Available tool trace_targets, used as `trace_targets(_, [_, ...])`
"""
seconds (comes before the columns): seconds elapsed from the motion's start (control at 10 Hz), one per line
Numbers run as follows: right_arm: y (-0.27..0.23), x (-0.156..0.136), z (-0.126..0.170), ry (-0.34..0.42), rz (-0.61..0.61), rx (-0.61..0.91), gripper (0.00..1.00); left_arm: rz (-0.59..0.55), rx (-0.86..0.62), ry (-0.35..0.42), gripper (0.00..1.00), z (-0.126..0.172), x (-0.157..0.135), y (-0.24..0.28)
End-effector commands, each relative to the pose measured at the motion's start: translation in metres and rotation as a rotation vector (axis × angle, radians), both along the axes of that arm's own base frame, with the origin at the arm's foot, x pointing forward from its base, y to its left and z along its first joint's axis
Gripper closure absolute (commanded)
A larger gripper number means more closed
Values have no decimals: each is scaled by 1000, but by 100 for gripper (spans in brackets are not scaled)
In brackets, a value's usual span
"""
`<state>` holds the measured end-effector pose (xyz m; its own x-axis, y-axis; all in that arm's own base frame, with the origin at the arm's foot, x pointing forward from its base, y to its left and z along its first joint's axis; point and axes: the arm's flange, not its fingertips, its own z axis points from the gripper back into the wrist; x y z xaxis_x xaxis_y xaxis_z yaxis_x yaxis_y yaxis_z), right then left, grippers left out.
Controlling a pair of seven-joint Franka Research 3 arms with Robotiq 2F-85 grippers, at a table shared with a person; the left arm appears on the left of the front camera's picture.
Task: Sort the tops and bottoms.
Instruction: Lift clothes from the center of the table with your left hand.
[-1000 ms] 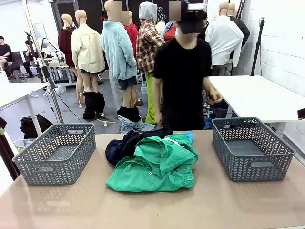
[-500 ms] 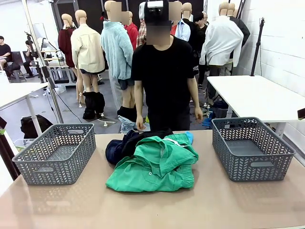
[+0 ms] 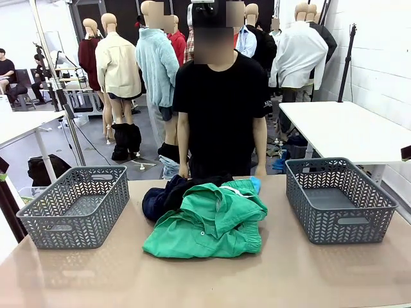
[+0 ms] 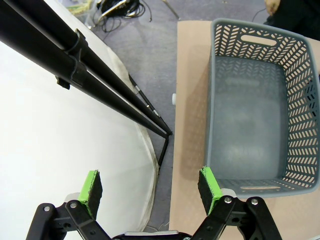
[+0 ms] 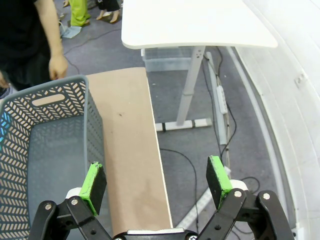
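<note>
Several garments are heaped together at the middle of the tan table (image 3: pixel 289 276). An emerald green garment (image 3: pixel 212 221) is spread rumpled on top and to the front, with an elastic band seen at its right edge and a small pale snap near its front. A dark navy garment (image 3: pixel 164 196) is bunched behind it to the left, partly under it. A sliver of sky-blue cloth (image 3: pixel 255 185) is seen at the heap's far right, mostly covered by the green.

A grey lattice basket is set at each side, well apart from the heap: the left basket (image 3: pixel 74 205) and the right basket (image 3: pixel 340 199).

A person (image 3: pixel 221 109) in a black T-shirt is stood at the far edge, arms hung down.

The left gripper (image 4: pixel 150 190) is held high over the table's left edge beside the left basket, its jaws spread wide with nothing between the green pads. The right gripper (image 5: pixel 156 181) is held likewise above the table's right edge, jaws wide apart and nothing gripped. A white table (image 5: pixel 195 22) is seen beyond.
</note>
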<state>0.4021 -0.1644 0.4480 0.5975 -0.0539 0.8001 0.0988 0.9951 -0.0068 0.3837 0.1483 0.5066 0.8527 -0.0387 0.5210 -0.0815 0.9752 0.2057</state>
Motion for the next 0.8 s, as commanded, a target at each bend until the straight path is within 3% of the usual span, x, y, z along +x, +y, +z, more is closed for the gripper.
trace_targets(0.0, [2, -1, 3, 3, 0, -9, 0, 6, 12, 2, 0, -1, -3, 0])
trace_targets(0.6, [2, -1, 3, 3, 0, -9, 0, 0, 0, 0, 0, 0, 0, 0])
trace_targets(0.7, [2, -1, 3, 3, 0, -9, 0, -29, 4, -41, 0, 14, 4, -14])
